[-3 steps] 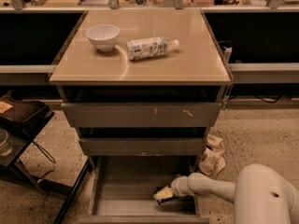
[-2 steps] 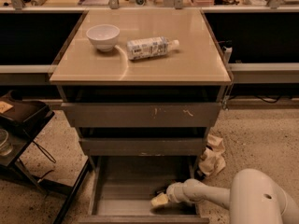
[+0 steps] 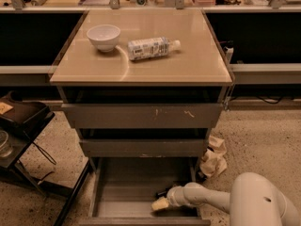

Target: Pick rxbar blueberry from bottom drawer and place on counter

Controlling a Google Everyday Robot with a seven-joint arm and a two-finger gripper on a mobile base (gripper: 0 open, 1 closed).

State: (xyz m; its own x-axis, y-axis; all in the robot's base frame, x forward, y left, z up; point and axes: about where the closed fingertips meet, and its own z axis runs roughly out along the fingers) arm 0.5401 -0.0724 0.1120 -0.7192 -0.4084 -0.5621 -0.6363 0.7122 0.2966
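Note:
The bottom drawer [image 3: 117,197] is pulled open below the cabinet, showing its flat grey floor. My gripper [image 3: 160,204] is down inside it at the right, its pale tip close to the drawer floor, with the white arm [image 3: 211,202] reaching in from the lower right. A small dark object [image 3: 162,192], apparently the rxbar blueberry, lies on the drawer floor just behind the gripper, mostly hidden by it. The counter [image 3: 155,67] is the glossy beige top of the cabinet.
A white bowl [image 3: 103,36] and a clear plastic bottle [image 3: 150,48] lying on its side are on the counter. Two closed drawer fronts [image 3: 141,116] sit above the open drawer. Crumpled paper [image 3: 214,159] lies on the floor at right. A dark cart [image 3: 21,121] stands at left.
My gripper has moved a little left and toward the drawer's front, sinking lower toward the floor of the drawer. The bowl and bottle have not moved.

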